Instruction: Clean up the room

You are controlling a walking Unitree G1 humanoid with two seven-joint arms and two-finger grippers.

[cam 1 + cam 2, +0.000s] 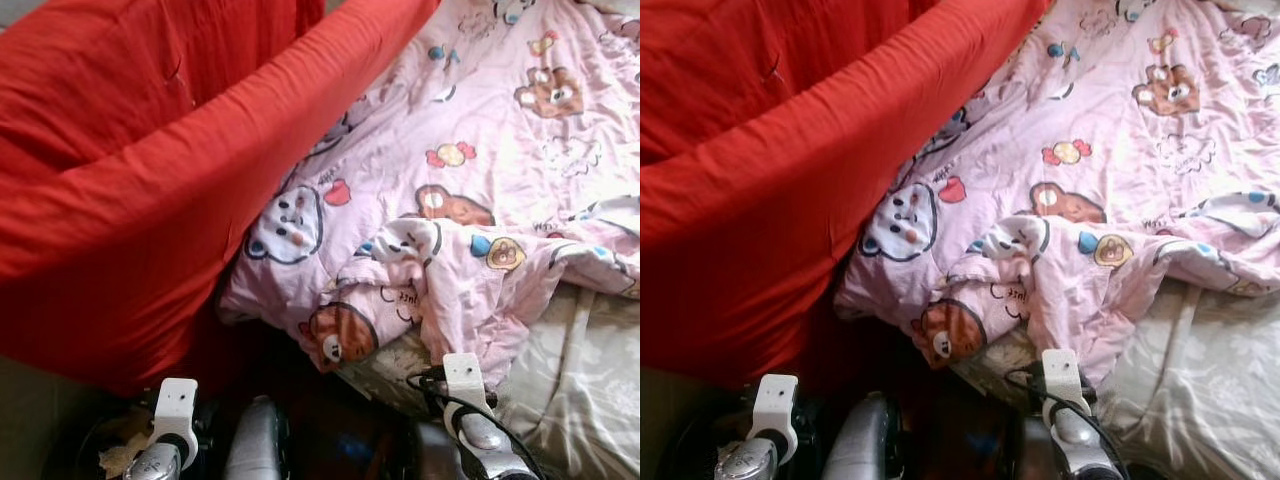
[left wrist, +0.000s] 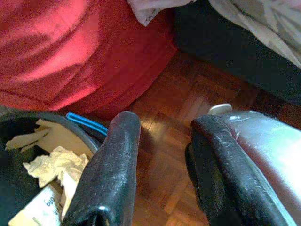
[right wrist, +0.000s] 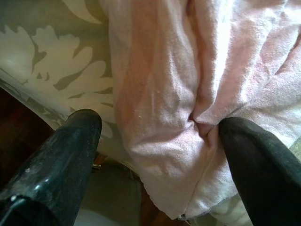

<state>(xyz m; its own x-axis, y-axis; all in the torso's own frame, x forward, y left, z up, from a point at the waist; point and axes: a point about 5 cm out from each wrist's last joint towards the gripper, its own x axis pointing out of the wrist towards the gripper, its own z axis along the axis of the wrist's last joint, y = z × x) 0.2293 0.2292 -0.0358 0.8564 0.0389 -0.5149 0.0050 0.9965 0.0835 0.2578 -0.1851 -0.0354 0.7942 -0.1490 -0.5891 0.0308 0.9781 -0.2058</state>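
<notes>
At the bed's near edge, we saw the pink quilt [image 3: 188, 117] hanging between the right gripper's [image 3: 160, 155] 2 wide-spread, empty fingers; left gripper [image 2: 164, 160] open, empty, farther.

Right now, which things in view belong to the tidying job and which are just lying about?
Job:
pink blanket, crumpled on the bed
right pincer, open around its hanging corner
bin with paper scraps

Lying about:
red cloth
floral sheet
wood floor
</notes>
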